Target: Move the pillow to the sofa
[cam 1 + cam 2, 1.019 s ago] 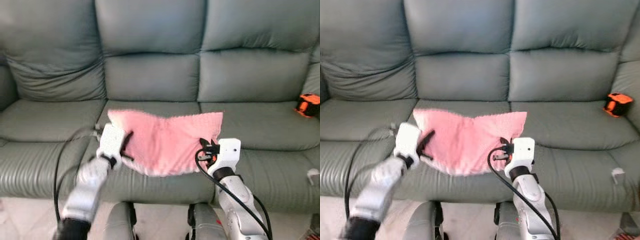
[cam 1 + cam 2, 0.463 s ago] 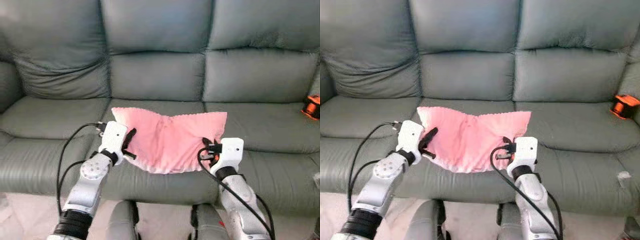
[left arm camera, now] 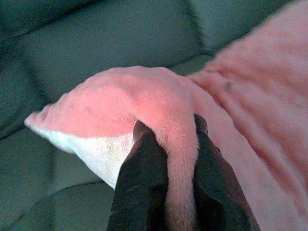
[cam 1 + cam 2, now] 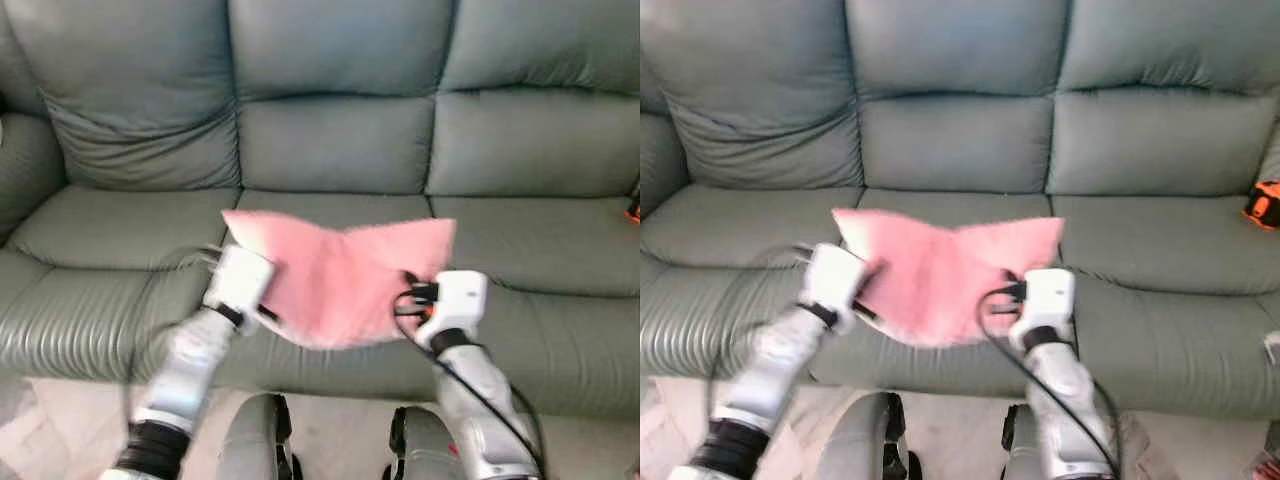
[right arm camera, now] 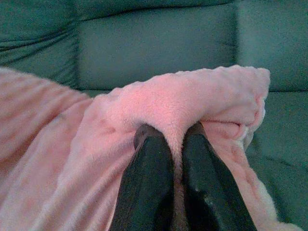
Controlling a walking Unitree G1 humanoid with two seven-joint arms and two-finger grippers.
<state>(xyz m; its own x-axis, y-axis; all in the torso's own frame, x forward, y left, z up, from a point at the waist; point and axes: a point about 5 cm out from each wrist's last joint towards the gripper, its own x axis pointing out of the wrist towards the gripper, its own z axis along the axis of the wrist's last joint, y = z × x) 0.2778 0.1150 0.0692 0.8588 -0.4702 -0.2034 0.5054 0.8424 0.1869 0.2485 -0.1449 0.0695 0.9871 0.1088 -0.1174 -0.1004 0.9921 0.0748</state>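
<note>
Each of the 2 arms pinched an edge: the left pincer and right pincer both gripped the pillow, likely to carry it spread between them. Pink, fuzzy and limp, it hung over the sofa seat's front edge.

Grey-green sofa; orange obj on its right seat cushion.
</note>
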